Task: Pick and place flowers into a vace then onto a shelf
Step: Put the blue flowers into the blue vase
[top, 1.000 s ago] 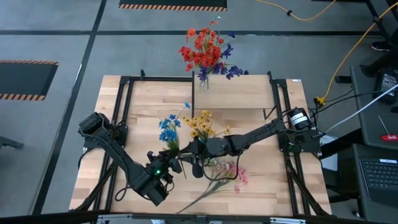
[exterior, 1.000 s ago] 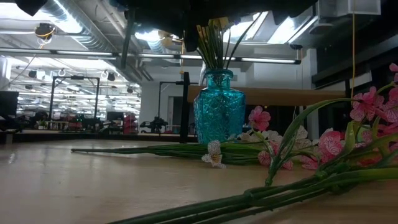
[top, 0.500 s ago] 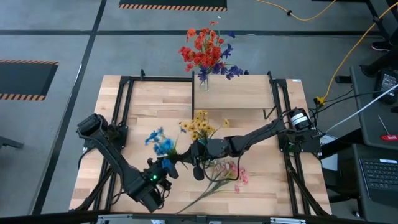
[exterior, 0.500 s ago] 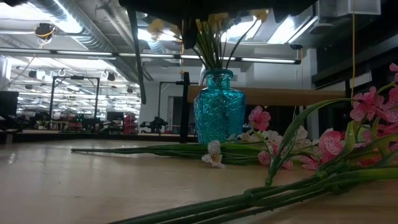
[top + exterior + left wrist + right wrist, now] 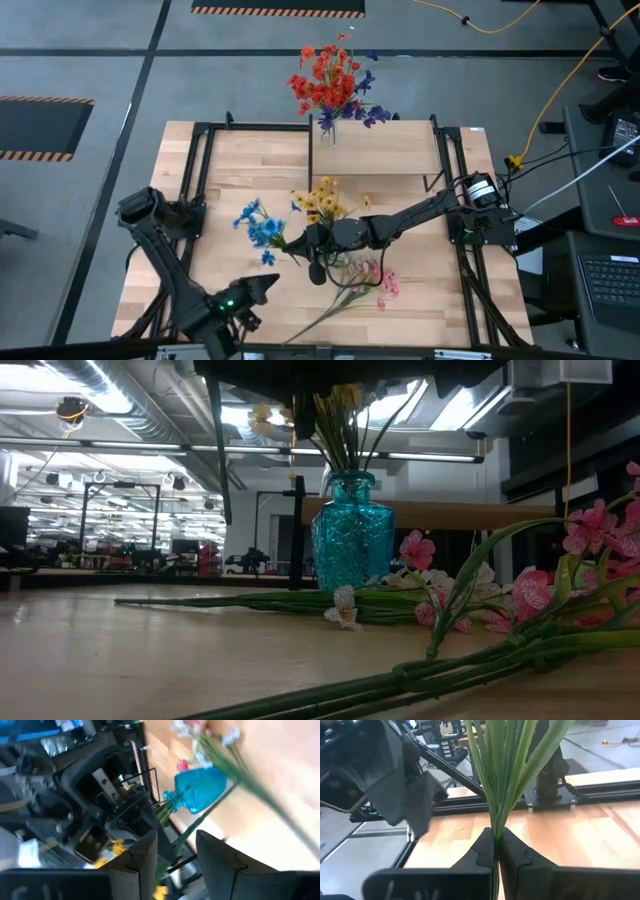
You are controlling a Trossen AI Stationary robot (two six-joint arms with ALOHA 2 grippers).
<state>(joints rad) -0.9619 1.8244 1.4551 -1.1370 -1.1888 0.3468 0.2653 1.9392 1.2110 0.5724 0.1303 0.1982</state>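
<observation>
The left end effector (image 5: pixel 262 290) has drawn back toward the tabletop's (image 5: pixel 230 170) near edge, fingers parted and empty. The right end effector (image 5: pixel 312 240) is clenched on green stalks above the blue vase (image 5: pixel 344 540). Loose pink flowers (image 5: pixel 372 278) lie beside it. Only the high view shows the red bouquet (image 5: pixel 330 85) on the shelf (image 5: pixel 390 150).

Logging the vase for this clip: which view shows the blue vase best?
The low view: the vase stands upright and whole on the table with green stems in its neck. The left wrist view shows it tilted and blurred. In the high view the right arm covers it; the right wrist view lacks it.
</observation>
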